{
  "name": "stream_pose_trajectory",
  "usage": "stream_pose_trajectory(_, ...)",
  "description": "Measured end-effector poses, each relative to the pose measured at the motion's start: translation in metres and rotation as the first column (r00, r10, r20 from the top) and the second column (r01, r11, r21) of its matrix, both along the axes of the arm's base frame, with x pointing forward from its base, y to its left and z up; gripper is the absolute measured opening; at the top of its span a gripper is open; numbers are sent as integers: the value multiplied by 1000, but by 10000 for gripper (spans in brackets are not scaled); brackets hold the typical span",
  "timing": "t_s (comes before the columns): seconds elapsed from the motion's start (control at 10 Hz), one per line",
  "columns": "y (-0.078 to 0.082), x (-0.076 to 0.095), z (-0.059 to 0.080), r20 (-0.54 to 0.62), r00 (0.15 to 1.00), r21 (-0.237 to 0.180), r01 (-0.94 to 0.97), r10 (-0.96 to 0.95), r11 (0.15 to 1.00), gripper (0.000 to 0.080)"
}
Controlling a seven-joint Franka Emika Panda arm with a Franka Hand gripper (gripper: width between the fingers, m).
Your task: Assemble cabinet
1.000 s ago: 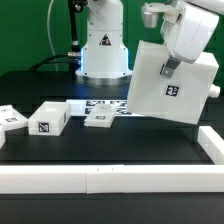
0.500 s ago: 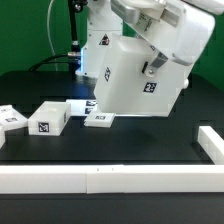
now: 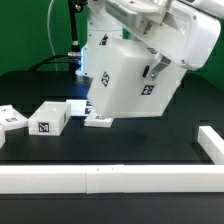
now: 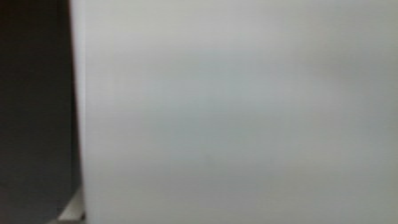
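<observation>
The cabinet (image 3: 122, 82), a large white box with square tags, hangs tilted above the table in the middle of the exterior view. Its lower corner is close over a small flat tagged block (image 3: 97, 120). My gripper (image 3: 151, 71) comes down from the upper right and is shut on the cabinet's upper wall, with one dark finger showing on its tagged face. In the wrist view the cabinet's plain white surface (image 4: 231, 110) fills nearly the whole picture, and my fingertips do not show there.
A white tagged block (image 3: 47, 121) and another (image 3: 10, 116) lie at the exterior view's left. A long white rail (image 3: 100, 180) runs along the front and a short one (image 3: 210, 145) stands at the right. The marker board (image 3: 73, 104) shows partly behind the cabinet.
The cabinet, held by my gripper, has swung from the exterior view's right toward the middle and turned, and now covers most of the marker board. The small blocks have not moved.
</observation>
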State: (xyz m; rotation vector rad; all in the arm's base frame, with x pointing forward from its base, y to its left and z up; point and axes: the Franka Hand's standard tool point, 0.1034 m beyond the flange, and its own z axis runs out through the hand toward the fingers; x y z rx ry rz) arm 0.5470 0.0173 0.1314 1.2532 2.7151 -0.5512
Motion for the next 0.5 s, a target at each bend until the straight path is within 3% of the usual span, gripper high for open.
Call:
stream_pose_trajectory(0.2, 13, 4, -5, -23, 999, -29, -39, 38, 999, 438)
stream_pose_trajectory(0.5, 11, 3, -7, -28, 999, -27, -38, 37, 999, 438)
